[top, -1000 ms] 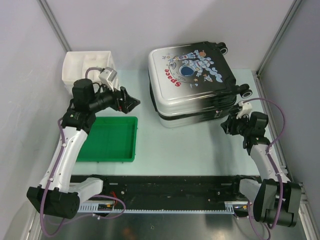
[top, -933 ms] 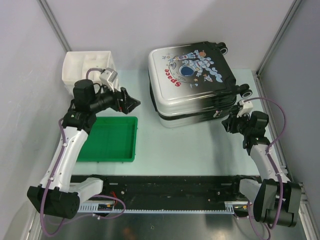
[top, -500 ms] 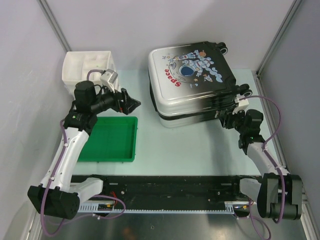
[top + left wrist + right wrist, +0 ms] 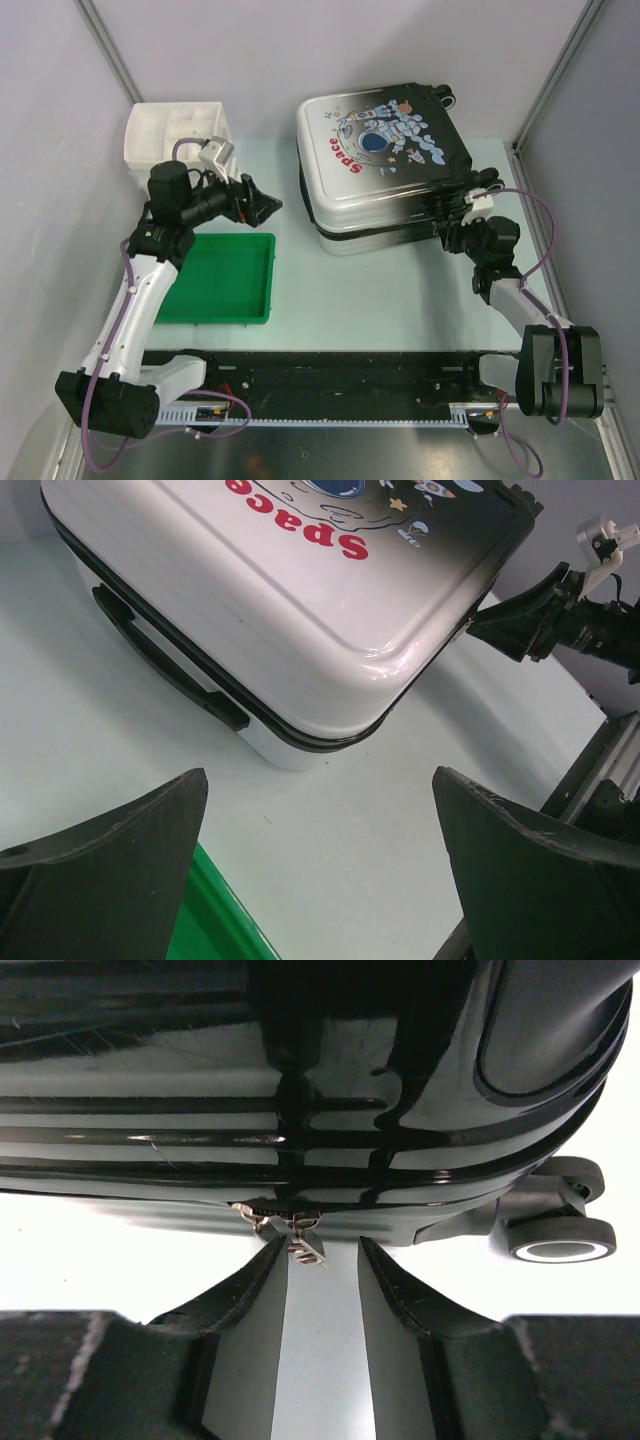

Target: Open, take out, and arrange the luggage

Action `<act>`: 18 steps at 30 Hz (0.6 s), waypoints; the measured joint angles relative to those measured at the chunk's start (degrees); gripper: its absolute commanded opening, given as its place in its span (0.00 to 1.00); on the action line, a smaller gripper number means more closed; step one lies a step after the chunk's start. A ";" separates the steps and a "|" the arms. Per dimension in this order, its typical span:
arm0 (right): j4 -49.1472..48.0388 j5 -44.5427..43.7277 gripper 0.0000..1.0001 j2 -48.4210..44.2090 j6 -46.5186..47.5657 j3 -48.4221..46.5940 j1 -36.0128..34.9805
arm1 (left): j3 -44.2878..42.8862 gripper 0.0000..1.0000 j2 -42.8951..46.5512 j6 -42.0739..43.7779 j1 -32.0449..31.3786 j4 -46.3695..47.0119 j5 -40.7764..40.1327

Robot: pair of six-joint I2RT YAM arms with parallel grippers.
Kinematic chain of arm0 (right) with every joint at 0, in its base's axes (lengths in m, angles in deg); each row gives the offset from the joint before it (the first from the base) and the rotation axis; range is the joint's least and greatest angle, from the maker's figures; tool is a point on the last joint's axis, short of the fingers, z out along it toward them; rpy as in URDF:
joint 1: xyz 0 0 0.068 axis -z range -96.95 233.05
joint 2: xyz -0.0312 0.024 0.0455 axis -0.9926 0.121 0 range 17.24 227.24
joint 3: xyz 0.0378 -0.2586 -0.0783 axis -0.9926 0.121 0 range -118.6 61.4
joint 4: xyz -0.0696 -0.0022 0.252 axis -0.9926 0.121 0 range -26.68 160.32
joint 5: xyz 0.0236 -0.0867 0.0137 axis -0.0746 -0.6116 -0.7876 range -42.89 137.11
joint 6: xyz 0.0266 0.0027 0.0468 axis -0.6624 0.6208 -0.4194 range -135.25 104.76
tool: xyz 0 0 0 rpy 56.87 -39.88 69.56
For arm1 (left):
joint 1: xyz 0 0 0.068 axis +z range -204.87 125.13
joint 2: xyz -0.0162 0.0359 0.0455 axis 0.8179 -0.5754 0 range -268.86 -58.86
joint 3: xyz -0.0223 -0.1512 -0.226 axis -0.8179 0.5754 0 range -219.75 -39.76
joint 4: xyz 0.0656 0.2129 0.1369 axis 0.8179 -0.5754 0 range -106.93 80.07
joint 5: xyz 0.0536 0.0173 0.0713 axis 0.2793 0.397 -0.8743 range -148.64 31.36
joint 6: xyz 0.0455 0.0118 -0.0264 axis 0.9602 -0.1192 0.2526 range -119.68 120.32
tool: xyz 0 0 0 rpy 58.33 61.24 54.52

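Note:
The luggage lies flat and closed at the back of the table, astronaut side up; it also fills the top of the left wrist view and the right wrist view. My right gripper is pressed up to its near right side at the zip seam. There the jaws stand narrowly open around the hanging metal zipper pulls; one pull touches the left finger, with a gap to the right finger. My left gripper hovers wide open left of the suitcase, holding nothing.
A green tray lies under my left arm. A white compartmented box stands at the back left. The suitcase's side handle faces my left gripper. Black wheels stick out at its right end. Walls close in on both sides.
My right gripper moved in toward the suitcase's zip seam and its jaws narrowed around the zipper pulls. The left arm stayed still.

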 measured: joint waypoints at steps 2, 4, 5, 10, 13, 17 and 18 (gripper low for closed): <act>-1.01 0.02 0.38 0.42 0.00 0.00 -0.02 | 0.22 1.00 -0.02 -0.22 0.00 0.44 0.02; -2.01 0.04 0.38 1.03 0.02 0.00 -0.33 | 0.68 1.00 -0.11 -0.72 0.00 0.81 0.04; -2.29 0.04 0.37 1.27 0.02 0.00 -0.42 | 0.94 1.00 -0.17 -0.98 0.00 0.96 0.04; -4.31 -0.15 0.32 3.10 0.87 0.02 -0.76 | 1.70 1.00 -0.98 -2.58 0.00 1.64 0.04; -5.20 -0.63 0.19 4.11 1.46 0.11 -0.85 | 1.73 1.00 -1.57 -3.52 0.00 1.95 0.07; -5.66 -0.83 0.00 4.33 2.38 0.20 -0.85 | 1.79 0.97 -2.08 -4.59 0.00 2.16 0.24; -5.55 -0.74 0.00 4.20 2.67 0.20 -0.74 | 1.79 0.96 -2.19 -4.63 -0.02 2.19 0.26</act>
